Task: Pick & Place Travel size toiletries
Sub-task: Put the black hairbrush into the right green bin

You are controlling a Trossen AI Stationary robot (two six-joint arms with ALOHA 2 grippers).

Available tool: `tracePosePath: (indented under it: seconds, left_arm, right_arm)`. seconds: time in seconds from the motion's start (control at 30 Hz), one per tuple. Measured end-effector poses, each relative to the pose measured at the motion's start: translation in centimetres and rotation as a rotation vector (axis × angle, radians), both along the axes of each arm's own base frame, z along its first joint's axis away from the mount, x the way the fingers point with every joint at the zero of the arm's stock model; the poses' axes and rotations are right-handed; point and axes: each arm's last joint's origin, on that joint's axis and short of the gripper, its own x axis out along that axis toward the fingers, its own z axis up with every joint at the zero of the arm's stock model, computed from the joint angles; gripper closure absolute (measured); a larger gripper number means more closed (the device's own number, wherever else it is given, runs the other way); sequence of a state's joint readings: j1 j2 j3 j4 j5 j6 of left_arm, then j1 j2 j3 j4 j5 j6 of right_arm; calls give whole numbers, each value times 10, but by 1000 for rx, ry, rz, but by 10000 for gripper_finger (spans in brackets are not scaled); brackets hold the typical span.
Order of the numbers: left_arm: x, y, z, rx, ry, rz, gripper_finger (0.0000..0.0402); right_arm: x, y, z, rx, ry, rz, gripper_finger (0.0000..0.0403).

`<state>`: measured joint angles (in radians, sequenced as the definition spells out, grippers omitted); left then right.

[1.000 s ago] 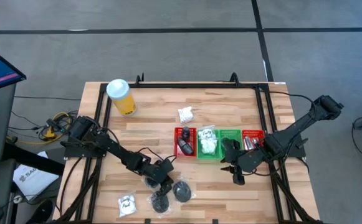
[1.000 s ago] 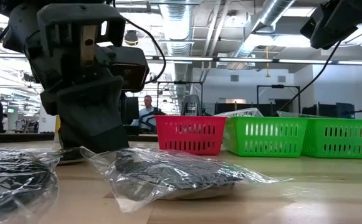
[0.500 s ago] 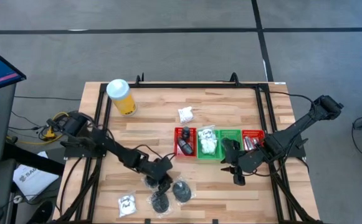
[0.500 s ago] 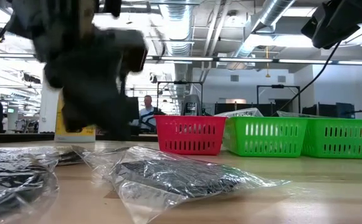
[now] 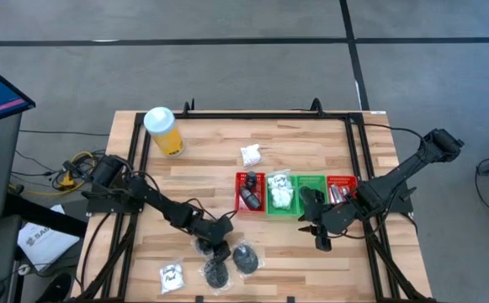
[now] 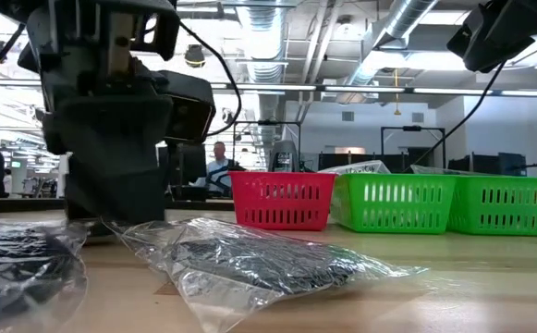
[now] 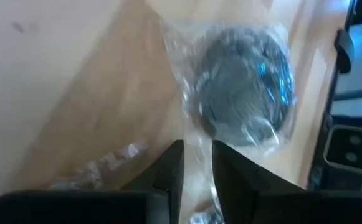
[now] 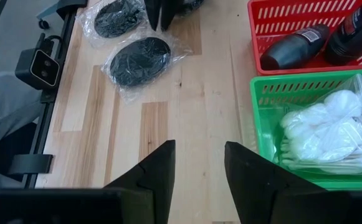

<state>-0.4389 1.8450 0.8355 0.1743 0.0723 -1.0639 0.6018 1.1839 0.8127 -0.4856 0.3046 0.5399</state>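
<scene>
Three clear bags of black round pieces lie flat near the table's front: one (image 5: 246,258), one (image 5: 216,273) and one (image 5: 202,247). My left gripper (image 5: 220,249) slants down among them, narrowly open. The clear edge of the bag (image 7: 243,93) ahead of it lies between its fingers. A white sachet (image 5: 172,276) rests at the front left and another (image 5: 250,154) mid-table. My right gripper (image 5: 321,241) hangs open above bare wood in front of the trays, with nothing between its fingers. My left gripper has the bag's clear film edge (image 7: 197,146) between its two fingers, which come slanting down from the table's left. I cannot tell whether they touch the film. The bag lies flat on the table.
A row of small trays stands right of centre: a red one (image 5: 251,178) with dark bottles, a green one (image 8: 268,87) with white pieces, then another green and another red. A yellow cylinder (image 5: 165,131) with a white lid stands at the far left.
My left gripper has rolled a little about its own line and shifted slightly toward the near edge, staying down among the bags. The clear bag nearest the low camera has spread a little farther along the table.
</scene>
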Motion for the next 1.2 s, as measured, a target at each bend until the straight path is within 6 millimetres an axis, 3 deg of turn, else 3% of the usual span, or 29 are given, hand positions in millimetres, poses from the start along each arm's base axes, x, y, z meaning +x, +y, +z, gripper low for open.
tracePosePath:
  seconds: [0.33,0.57,0.83,1.0,1.2]
  left_arm:
    - [-4,-8,0,-66,36,-34,327]
    - [-4,-8,-1,-48,27,-54,392]
    - [-2,-8,0,-20,-17,-57,401]
    - [-1,-8,11,-21,-76,-68,401]
    - [-1,-7,45,11,-246,-74,401]
  right_arm:
    - [0,0,0,0,0,0,274]
    - [0,0,0,0,0,0,274]
    - [0,0,0,-1,0,0,274]
    - [0,0,0,-1,1,0,274]
    - [0,0,0,-2,3,0,274]
